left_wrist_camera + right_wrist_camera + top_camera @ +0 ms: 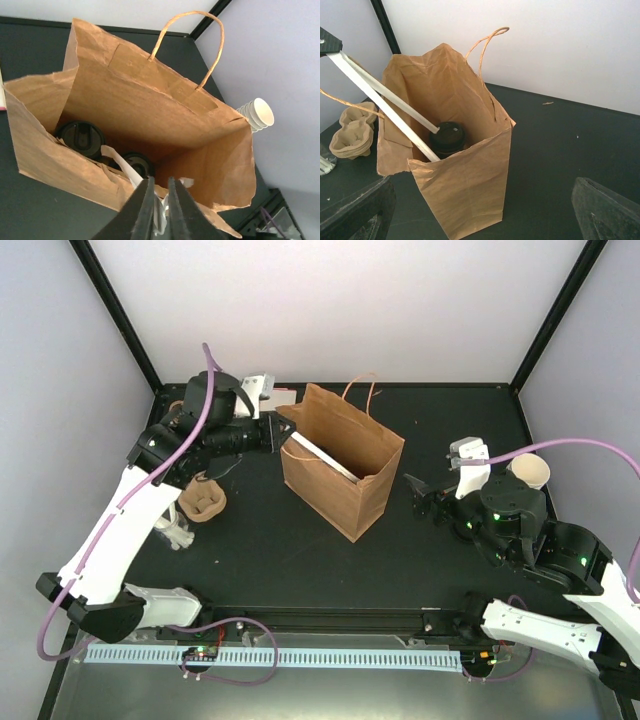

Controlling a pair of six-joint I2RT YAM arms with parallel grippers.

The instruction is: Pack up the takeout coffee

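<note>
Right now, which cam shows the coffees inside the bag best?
Left wrist: it looks down into the brown bag, both black lids visible. Right wrist shows one lid. Top external shows none.

You have the paper bag (340,475) standing upright in the middle of the table (300,570), mouth open. Inside it, on the bottom, two lidded cups sit side by side: the first coffee cup (80,139) and the second coffee cup (136,164). Two paper-wrapped straws slant from the bag's left rim down into it, their upper ends pinched in the left gripper (285,432). Left of the bag lie the pulp cup trays (202,502). Well to its right sits the stack of lidless cups (530,472). The right gripper (420,498) hangs between stack and bag, touching neither.
</note>
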